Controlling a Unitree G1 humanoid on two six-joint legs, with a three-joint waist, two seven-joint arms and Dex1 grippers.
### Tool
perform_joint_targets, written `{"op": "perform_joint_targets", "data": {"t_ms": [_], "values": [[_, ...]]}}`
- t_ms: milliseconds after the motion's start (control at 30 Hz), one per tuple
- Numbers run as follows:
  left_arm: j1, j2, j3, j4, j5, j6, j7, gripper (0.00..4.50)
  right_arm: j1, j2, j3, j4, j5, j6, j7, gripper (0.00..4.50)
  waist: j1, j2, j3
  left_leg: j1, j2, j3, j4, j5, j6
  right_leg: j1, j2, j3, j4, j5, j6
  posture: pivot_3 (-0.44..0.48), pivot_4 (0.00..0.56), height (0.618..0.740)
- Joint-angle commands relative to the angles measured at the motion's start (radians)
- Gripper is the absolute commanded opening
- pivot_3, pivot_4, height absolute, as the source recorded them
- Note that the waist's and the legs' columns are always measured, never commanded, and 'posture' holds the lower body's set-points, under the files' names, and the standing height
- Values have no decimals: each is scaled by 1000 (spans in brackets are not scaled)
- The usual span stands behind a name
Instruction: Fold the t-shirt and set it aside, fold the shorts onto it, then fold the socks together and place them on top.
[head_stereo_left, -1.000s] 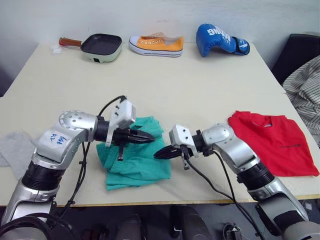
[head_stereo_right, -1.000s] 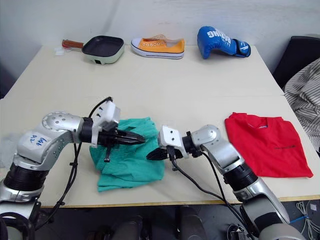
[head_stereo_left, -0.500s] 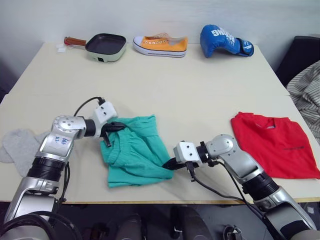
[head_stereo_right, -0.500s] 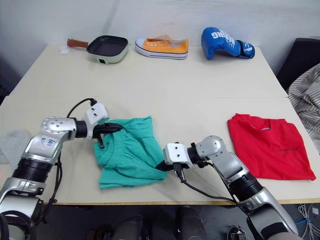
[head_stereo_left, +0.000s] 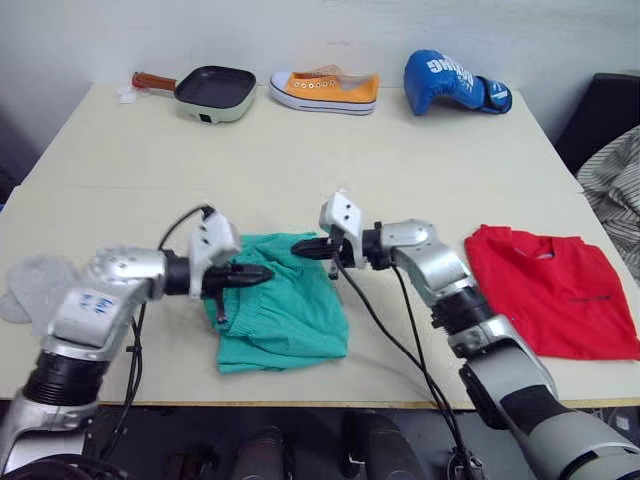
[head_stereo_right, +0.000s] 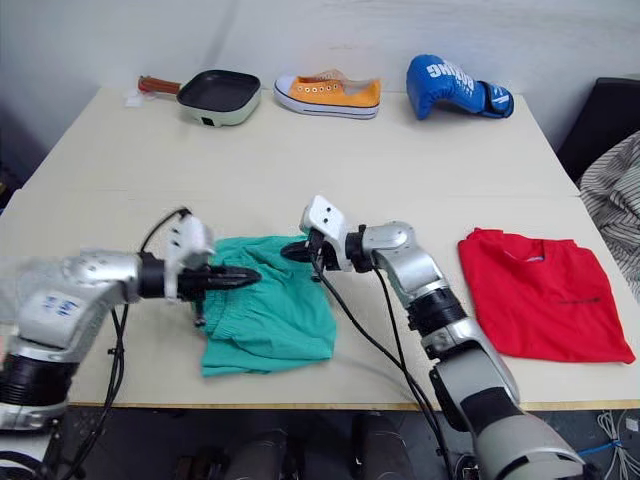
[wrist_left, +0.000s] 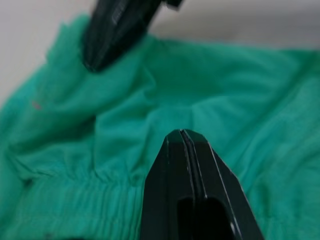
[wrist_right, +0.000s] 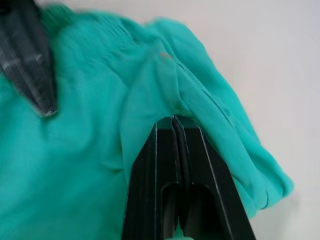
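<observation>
Right gripper (head_stereo_left: 297, 246) has swung from near edge to far edge of shorts (head_stereo_left: 285, 310); both grippers clenched empty, fold unfinished.

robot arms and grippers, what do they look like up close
Both arms are silver-grey metal with rounded joint housings and black ribbed bands lower down. A white boxy camera module sits on each wrist, with a loose black cable trailing back from it. The left gripper and right gripper each end in two slim, tapered black fingers. The left arm's upper segment carries blue handwritten marks.
</observation>
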Motion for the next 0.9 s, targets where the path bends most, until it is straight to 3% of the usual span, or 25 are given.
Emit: {"op": "perform_joint_targets", "data": {"t_ms": [33,100,200,367,400,500,600,833,900], "values": [[57,30,-5,67,98,-87,41,0,-53,7,-18,145,-83,-91,-132,37,-4,0,0,0,0,0,0,0,0,0,0,0,0,0,0,0,150,740],[112,54,26,54,84,-97,30,0,-66,10,-49,177,-75,-96,-149,37,-13,0,0,1,1,0,0,0,-1,0,0,0,0,0,0,0,150,740],[184,61,138,-58,-46,-50,-8,0,-20,-2,-109,11,56,-16,12,37,-25,2,0,1,1,-1,0,1,-1,2,0,0,1,0,0,0,150,740],[213,91,379,-271,-364,207,-32,0,96,-148,-171,-427,270,453,148,37,-17,5,3,-3,2,-4,-1,1,-1,-1,0,-1,0,0,0,0,150,740],[211,105,411,-294,-399,241,-32,365,117,-178,-180,-493,311,546,159,0,-12,5,3,-7,2,-7,0,1,-1,-3,0,-1,0,0,0,0,150,740],[197,146,512,-345,-505,332,-22,1085,194,-269,-190,-616,406,798,162,553,3,5,3,-10,0,-11,1,1,-1,-4,-1,-1,-1,0,0,0,150,740],[181,167,556,-367,-561,378,-7,2039,246,-293,-170,-629,425,885,142,1560,7,5,3,-9,0,-13,1,1,-1,-2,-1,-2,-3,0,0,0,150,740],[196,171,548,-394,-546,327,-16,4234,222,-117,-163,-439,424,935,47,4003,-17,6,3,-9,-1,-12,-1,4,-3,-4,0,-1,-1,0,0,0,150,740],[189,172,547,-400,-559,321,-22,4500,203,-58,-158,-403,438,957,38,4486,-20,6,3,-9,0,-12,0,4,-3,-3,1,-1,-1,0,0,0,150,740]]}}
